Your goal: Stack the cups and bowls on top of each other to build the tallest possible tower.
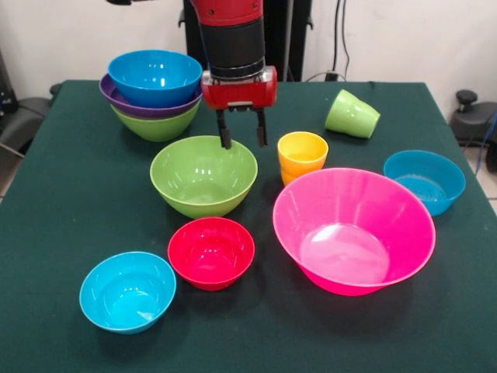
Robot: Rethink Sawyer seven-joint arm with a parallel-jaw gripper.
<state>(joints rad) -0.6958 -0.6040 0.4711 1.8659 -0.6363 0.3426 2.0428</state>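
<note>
The tower [155, 97] stands at the back left: a lime green bowl at the base, a purple bowl in it, a blue bowl on top. My gripper [241, 140] hangs open just above the far rim of a loose lime green bowl [203, 176], with nothing between its fingers. To its right the yellow-orange cup [302, 155] stands upright. The light green cup [352, 114] lies on its side farther back. A huge pink bowl [353, 229] sits at the right, a blue bowl [424, 181] beyond it. A small red bowl [211, 252] and a small cyan bowl [127, 291] rest near the front.
The dark green tablecloth [70, 194] covers the table. Black equipment [474, 116] stands off the right edge, and a dark chair [23, 116] off the left edge.
</note>
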